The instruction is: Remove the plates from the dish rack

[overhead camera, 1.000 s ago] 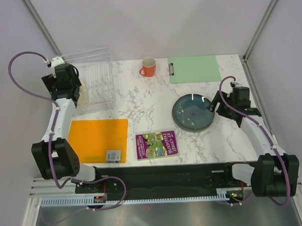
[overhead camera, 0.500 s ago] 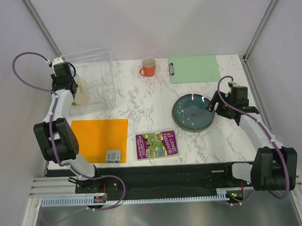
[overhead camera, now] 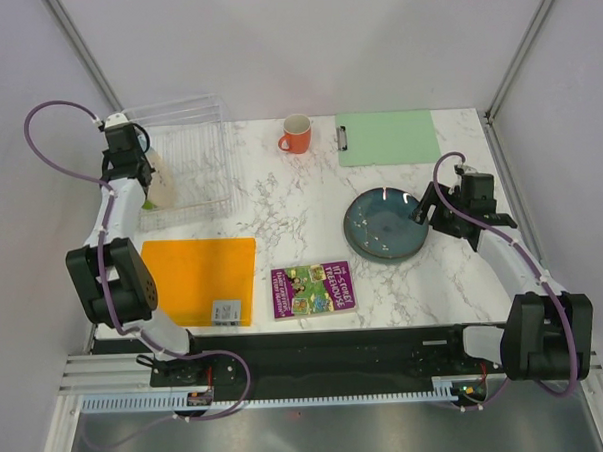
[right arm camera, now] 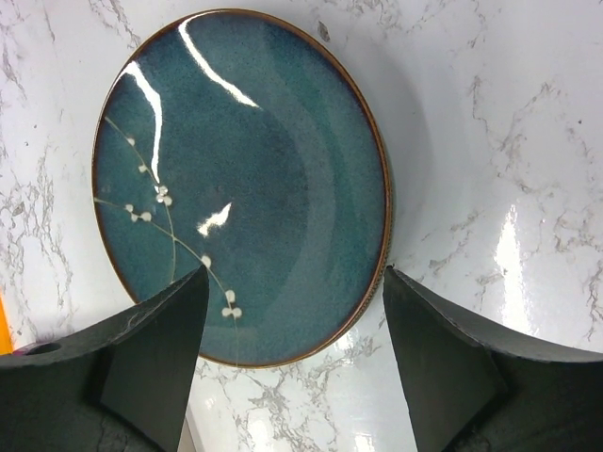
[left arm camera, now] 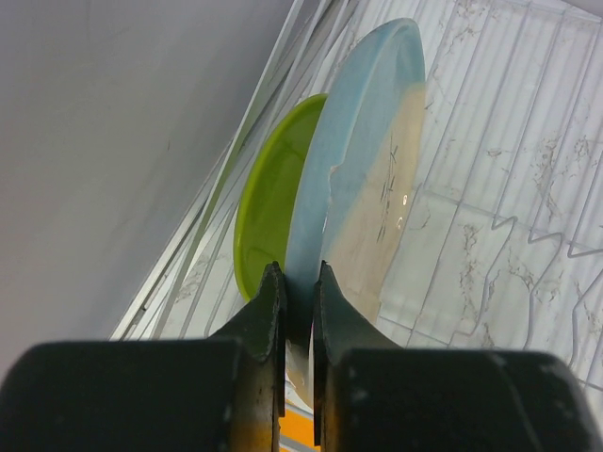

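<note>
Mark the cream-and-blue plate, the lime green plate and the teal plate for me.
cream-and-blue plate (left arm camera: 366, 184), left wrist view, middle of its face.
lime green plate (left arm camera: 268, 212), left wrist view, visible inner face.
teal plate (right arm camera: 245, 188), right wrist view, centre of its well.

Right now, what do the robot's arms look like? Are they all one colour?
No. The left arm and the right arm both have white tube-shaped links joined by chunky black joints. A thin purple cable runs along each arm and loops out beside it. The jaws are black and wedge-shaped. I can't see any writing on them.
</note>
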You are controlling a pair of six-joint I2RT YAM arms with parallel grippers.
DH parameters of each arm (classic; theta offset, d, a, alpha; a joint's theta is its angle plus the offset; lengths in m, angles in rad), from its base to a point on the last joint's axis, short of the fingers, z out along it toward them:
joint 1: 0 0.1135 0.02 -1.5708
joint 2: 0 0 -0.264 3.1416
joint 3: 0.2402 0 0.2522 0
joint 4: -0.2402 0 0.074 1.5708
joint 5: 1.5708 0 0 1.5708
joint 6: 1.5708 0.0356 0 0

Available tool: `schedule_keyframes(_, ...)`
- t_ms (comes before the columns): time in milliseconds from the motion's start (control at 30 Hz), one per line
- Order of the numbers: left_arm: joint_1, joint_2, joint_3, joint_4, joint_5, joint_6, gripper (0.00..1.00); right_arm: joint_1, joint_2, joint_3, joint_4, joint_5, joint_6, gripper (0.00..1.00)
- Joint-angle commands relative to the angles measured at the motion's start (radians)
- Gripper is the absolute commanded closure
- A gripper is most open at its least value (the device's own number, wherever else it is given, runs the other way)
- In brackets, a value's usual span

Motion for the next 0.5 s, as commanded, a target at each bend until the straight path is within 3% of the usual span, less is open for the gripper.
schedule_keyframes(0, -0.003, -0.129, 0.064, 0.064, -0.001, -0.012, 0.98, 0.0, -0.019, -0.008, 0.023, -0.008, -0.017, 0.18)
schedule_keyframes(300, -0.016, -0.313, 0.09, 0.063, -0.02, 0.057, 0.98, 0.0, -0.05, -0.001, -0.004, 0.0, -0.02, 0.19)
schedule_keyframes(467, -0.016, -0.399, 0.096, 0.025, 0.051, 0.015, 0.98, 0.0, -0.088, 0.018, -0.023, -0.025, -0.018, 0.18)
